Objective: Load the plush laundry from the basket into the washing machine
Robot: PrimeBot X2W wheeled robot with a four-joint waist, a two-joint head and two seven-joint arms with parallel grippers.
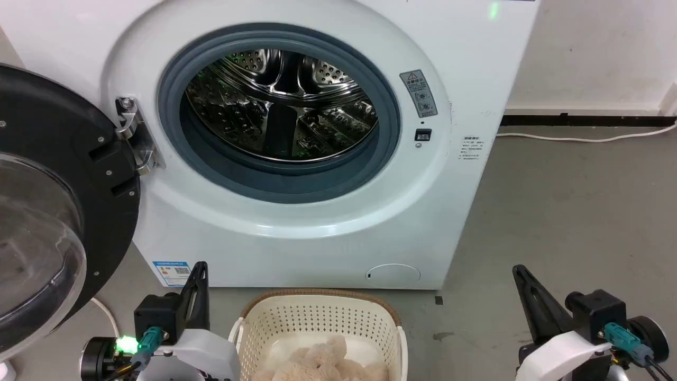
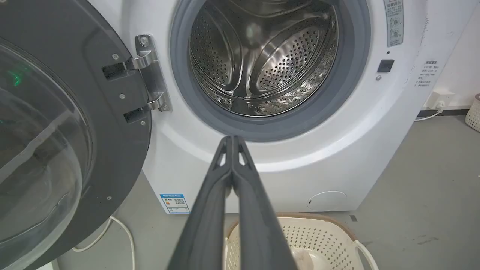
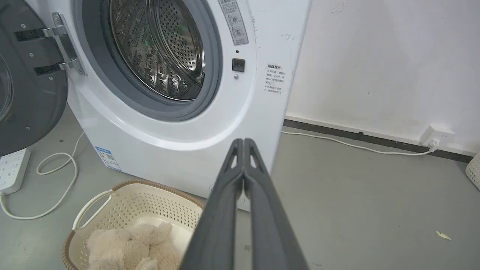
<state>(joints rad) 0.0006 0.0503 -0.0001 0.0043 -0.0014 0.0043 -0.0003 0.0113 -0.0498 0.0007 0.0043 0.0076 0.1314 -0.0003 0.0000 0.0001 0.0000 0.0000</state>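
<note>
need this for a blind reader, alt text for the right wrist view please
A white washing machine stands with its door swung open, showing the steel drum. A cream basket holding a plush toy sits before it, beside the shut right tool.

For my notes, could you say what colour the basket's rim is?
The basket rim is brown, clearest in the right wrist view.

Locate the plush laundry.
Head view, bottom centre: the plush laundry lies inside the basket, which stands on the floor before the washing machine.
</note>
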